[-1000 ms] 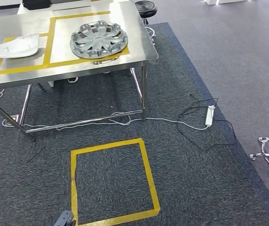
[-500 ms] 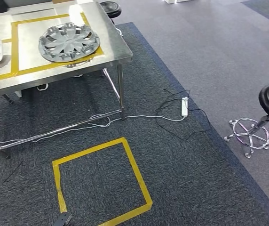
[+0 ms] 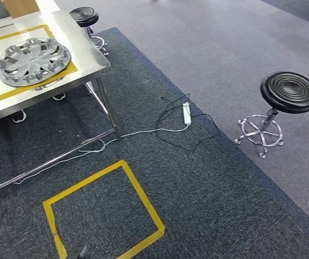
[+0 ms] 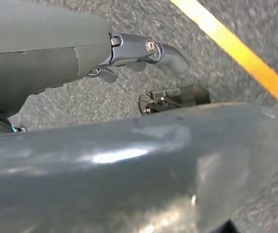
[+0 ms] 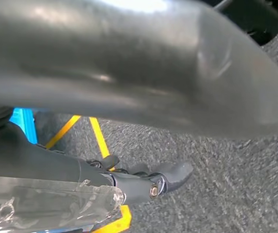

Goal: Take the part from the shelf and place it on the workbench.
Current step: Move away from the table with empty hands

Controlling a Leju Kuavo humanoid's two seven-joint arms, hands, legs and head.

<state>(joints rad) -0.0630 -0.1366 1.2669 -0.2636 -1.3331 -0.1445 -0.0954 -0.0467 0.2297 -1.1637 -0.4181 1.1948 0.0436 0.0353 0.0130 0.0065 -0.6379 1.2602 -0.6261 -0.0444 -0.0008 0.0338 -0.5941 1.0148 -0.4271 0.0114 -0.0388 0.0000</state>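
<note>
**Wheel cover lies on the workbench; both hands hang empty**

The wheel cover (image 3: 32,59) is what I take to be the task's part. It lies flat in the upper left of the head frame, inside a yellow tape outline (image 3: 69,69) on the steel workbench (image 3: 89,56). That outline reads as the marked drop spot, which is why I judge the placing already done for this piece.

Nearest to me are the hands. In its wrist view the left hand (image 4: 145,48) hangs over the carpet with its fingers stretched out and nothing between them. The right hand (image 5: 148,182) is the same, loose and empty. Neither is carrying anything, so low at my sides is the sensible way to hold them.

On the carpet at lower centre of the head frame is a yellow tape square (image 3: 143,197), probably the standing mark in front of the bench. Beyond it, at centre frame, a power strip (image 3: 187,113) and its loose cables cross the floor, a trip risk for walking feet. A black stool (image 3: 289,91) stands at the right, well apart from the bench.
</note>
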